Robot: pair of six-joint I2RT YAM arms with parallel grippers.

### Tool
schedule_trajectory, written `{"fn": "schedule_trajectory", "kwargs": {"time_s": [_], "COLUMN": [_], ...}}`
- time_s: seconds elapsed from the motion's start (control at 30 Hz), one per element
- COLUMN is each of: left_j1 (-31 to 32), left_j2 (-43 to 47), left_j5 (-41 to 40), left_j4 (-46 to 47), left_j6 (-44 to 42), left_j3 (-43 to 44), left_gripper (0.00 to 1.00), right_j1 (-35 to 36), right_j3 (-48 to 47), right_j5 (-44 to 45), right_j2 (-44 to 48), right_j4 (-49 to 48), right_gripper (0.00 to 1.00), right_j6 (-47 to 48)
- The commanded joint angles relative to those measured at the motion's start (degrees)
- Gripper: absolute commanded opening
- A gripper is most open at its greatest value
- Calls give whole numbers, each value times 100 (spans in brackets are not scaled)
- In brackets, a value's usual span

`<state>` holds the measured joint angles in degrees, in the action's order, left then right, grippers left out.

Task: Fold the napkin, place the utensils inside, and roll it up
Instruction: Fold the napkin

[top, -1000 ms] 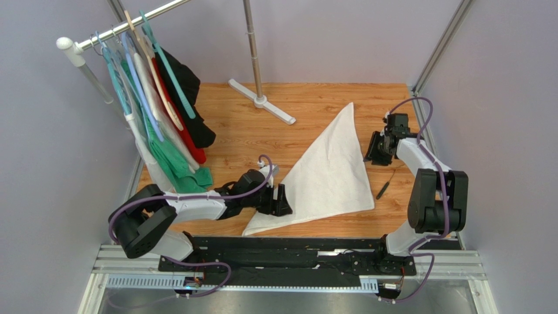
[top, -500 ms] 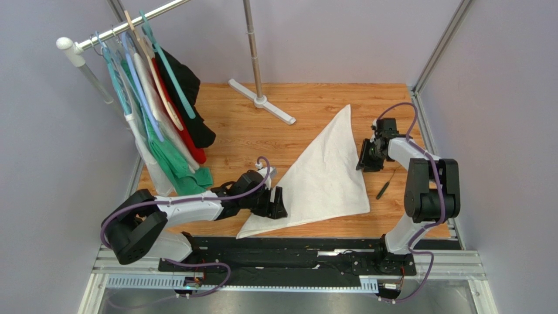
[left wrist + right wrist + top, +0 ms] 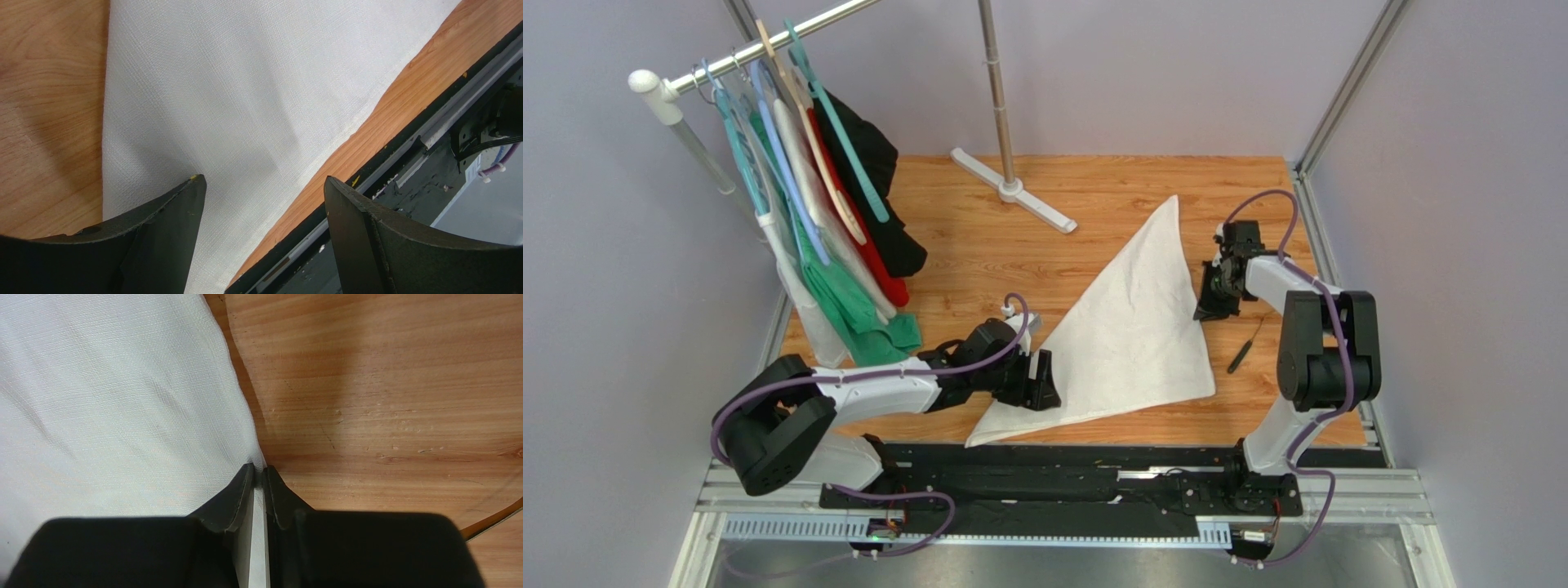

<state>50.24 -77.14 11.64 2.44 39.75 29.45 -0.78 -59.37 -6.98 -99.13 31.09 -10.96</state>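
The napkin (image 3: 1133, 328) lay folded into a triangle on the wooden counter (image 3: 977, 251), its long point aimed at the far edge. The left pincer (image 3: 264, 184) hung wide open over the cloth near its near left corner, both fingertips above the white fabric and gripping nothing; whether they touched it could not be told. The right pincer (image 3: 258, 473) was closed on the napkin's right edge, with a thin strip of cloth pinched between its fingers. The utensil (image 3: 1241, 355), a thin dark green stick, lay on bare wood just right of the napkin, apart from it. Several garments (image 3: 836, 233) hung from a rail (image 3: 756, 47) at the far left.
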Motion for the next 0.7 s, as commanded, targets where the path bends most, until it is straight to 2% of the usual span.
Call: {"fn": "schedule_trajectory", "kwargs": {"time_s": [0.0,0.2,0.3,0.33,0.43,0.5,0.67], "left_j1": [30,47,82,100,162,206,214], "left_j2": [59,77,68,59,33,24,15], "left_j5": [-100,14,23,14,-13,-13,-100], "left_j4": [-217,-130,-208,-226,-401,-498,-1129], "left_j6": [-28,-46,-142,-186,-283,-371,-704], "left_j3": [-18,-80,69,183,437,578,1351], "left_gripper": [81,81,81,81,82,82,84], "right_j1": [16,25,25,25,25,25,-63], "right_j3": [-215,-320,-276,-276,-250,-180,-66], "right_j5": [241,127,127,188,381,565,1647], "right_j2": [-132,-273,-46,42,613,1129,1818], "right_j4": [-296,-253,-139,1,352,537,1434], "right_gripper": [11,14,28,36,42,42,42], "right_j6": [129,129,77,-10,-282,-493,-1468]}}
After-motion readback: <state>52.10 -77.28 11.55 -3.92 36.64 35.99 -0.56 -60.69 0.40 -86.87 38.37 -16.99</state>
